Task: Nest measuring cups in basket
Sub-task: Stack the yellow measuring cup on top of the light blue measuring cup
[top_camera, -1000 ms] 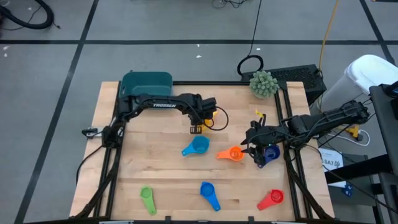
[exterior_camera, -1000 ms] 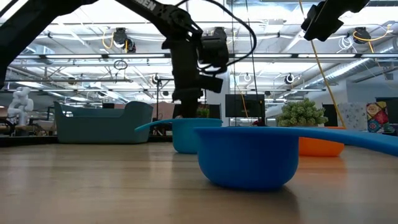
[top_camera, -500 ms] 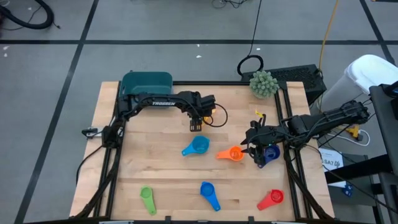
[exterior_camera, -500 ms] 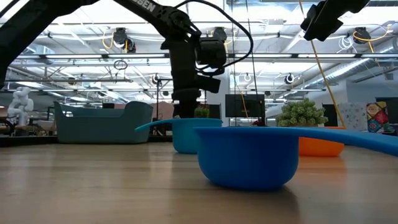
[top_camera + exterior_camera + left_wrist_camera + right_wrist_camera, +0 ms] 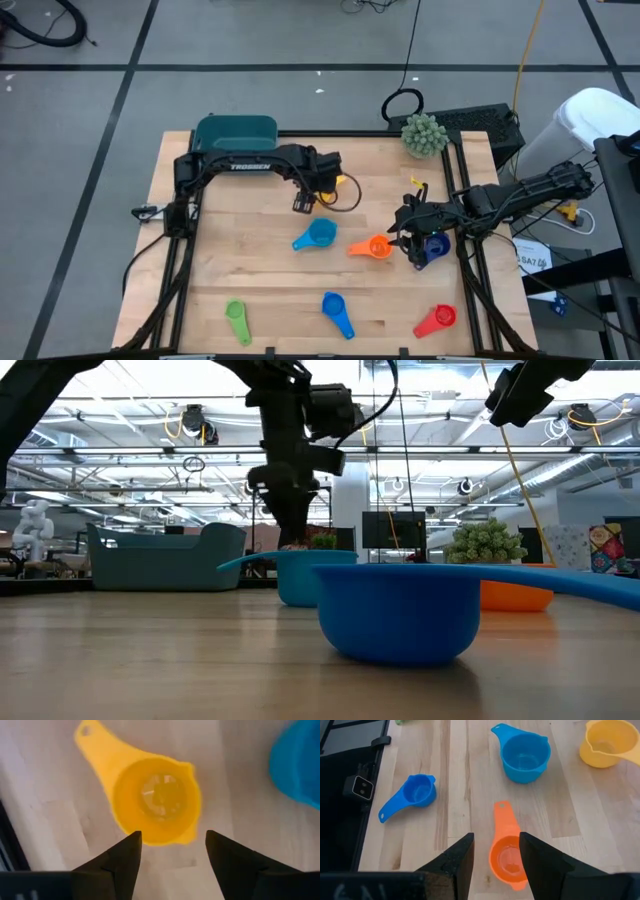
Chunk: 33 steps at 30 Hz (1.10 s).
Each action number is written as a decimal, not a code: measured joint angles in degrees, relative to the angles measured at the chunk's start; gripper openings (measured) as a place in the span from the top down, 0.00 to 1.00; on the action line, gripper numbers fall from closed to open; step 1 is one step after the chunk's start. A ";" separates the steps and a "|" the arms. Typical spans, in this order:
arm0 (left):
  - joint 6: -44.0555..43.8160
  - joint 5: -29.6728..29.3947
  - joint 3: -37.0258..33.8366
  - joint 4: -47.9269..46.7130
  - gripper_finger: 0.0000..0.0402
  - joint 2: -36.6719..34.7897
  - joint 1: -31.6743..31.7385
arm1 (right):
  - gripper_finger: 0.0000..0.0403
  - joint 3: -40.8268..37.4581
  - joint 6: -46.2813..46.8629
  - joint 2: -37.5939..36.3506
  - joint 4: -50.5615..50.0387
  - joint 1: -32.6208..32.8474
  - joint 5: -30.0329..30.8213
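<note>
The yellow cup (image 5: 157, 800) sits upright on its base on the table, handle flat; a bit of it shows beside the left wrist (image 5: 342, 181). My left gripper (image 5: 172, 845) (image 5: 304, 203) hangs open above it, touching nothing. The light blue cup (image 5: 316, 236) and the orange cup (image 5: 372, 247) lie mid-table. My right gripper (image 5: 495, 855) (image 5: 410, 240) hovers open over the orange cup (image 5: 507, 855), beside the dark purple-blue cup (image 5: 436, 247). The basket (image 5: 235, 132) stands at the far left.
Green (image 5: 237, 320), blue (image 5: 337, 311) and red (image 5: 437, 320) cups lie along the near edge. A spiky green ball plant (image 5: 424, 134) stands at the far right. In the low view the blue cup (image 5: 400, 610) fills the foreground.
My left gripper has risen from the table above the yellow cup, shifted a little toward the table's left and rolled about its own axis. The yellow cup stays on the table. The right arm has kept still.
</note>
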 joint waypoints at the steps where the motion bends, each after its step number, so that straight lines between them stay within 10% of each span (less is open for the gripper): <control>1: 1.62 0.03 0.02 -0.19 0.47 0.11 -0.27 | 0.63 0.00 0.00 0.00 -0.06 0.00 -0.01; 17: 4.22 2.53 0.02 -1.18 0.61 1.36 -0.75 | 0.63 0.00 0.07 0.00 -0.07 0.00 -0.17; 33: -0.11 2.38 -4.84 5.73 0.48 3.30 -1.18 | 0.63 0.00 0.26 0.00 -0.04 0.00 -0.20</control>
